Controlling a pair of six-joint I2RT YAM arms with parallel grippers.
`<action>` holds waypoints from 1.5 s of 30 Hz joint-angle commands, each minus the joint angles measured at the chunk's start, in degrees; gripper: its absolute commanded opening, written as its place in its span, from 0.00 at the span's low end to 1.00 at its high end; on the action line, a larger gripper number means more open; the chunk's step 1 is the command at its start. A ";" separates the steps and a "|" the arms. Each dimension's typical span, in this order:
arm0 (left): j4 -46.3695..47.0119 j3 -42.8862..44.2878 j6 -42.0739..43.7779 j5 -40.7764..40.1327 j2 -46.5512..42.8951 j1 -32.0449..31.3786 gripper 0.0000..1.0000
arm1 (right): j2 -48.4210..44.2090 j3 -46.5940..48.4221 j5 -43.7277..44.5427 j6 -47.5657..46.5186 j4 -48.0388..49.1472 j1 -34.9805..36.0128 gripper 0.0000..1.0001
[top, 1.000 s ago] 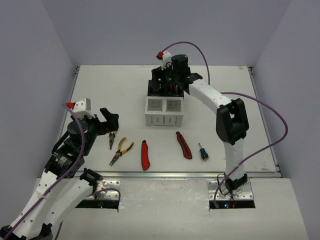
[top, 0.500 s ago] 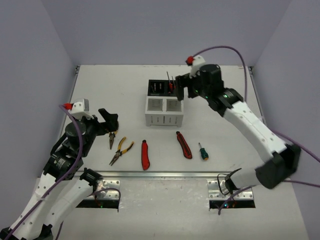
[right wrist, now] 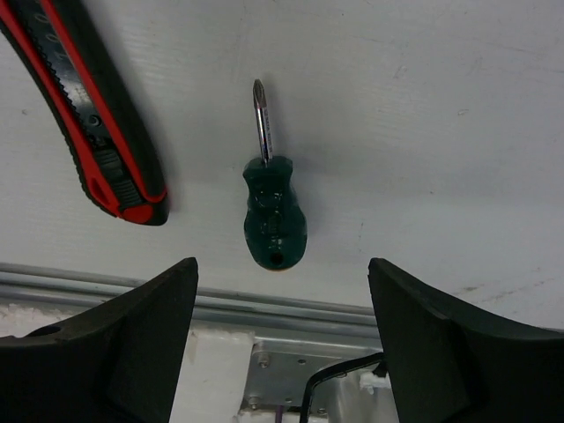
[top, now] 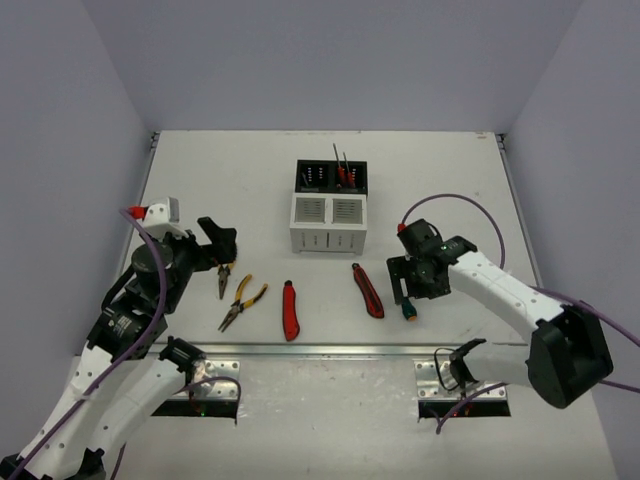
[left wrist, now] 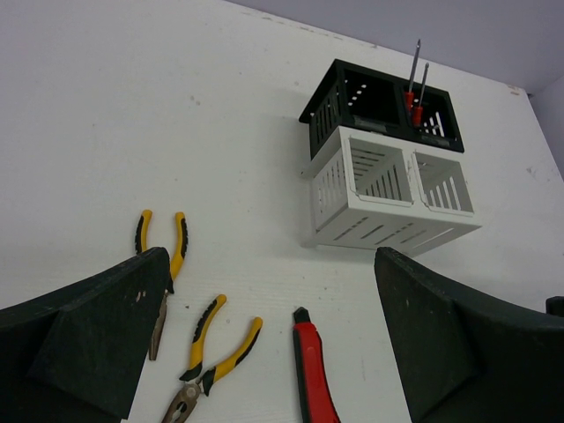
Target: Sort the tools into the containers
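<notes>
Two yellow-and-black pliers (top: 243, 302) (top: 224, 280) lie at front left; both show in the left wrist view (left wrist: 207, 357) (left wrist: 163, 256). Two red-and-black utility knives (top: 290, 310) (top: 367, 290) lie at front centre. A green screwdriver (top: 409, 311) (right wrist: 275, 211) lies near the front edge. The black box (top: 330, 177) holds two red screwdrivers (top: 345, 172) in its right compartment. The white slotted box (top: 327, 222) stands against its front, both compartments empty in the left wrist view (left wrist: 388, 189). My left gripper (top: 222, 245) (left wrist: 273, 264) is open above the pliers. My right gripper (top: 408, 288) (right wrist: 282, 269) is open above the green screwdriver.
A metal rail (right wrist: 264, 304) runs along the table's front edge, just beyond the screwdriver's handle. One knife (right wrist: 88, 115) lies left of the screwdriver; the other (left wrist: 313, 374) lies right of the pliers. Grey walls enclose the table on three sides.
</notes>
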 commanded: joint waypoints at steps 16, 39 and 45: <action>2.85 0.40 0.31 1.64 0.28 -0.88 1.00 | 23.88 3.82 -3.04 -3.85 9.72 -0.36 0.39; 2.79 0.40 0.45 1.25 1.04 -0.93 1.00 | -5.77 9.00 -28.07 -10.56 35.38 0.03 0.00; 2.50 0.65 0.34 0.83 1.89 -0.93 1.00 | 3.96 15.86 -23.49 -12.41 53.83 0.10 0.00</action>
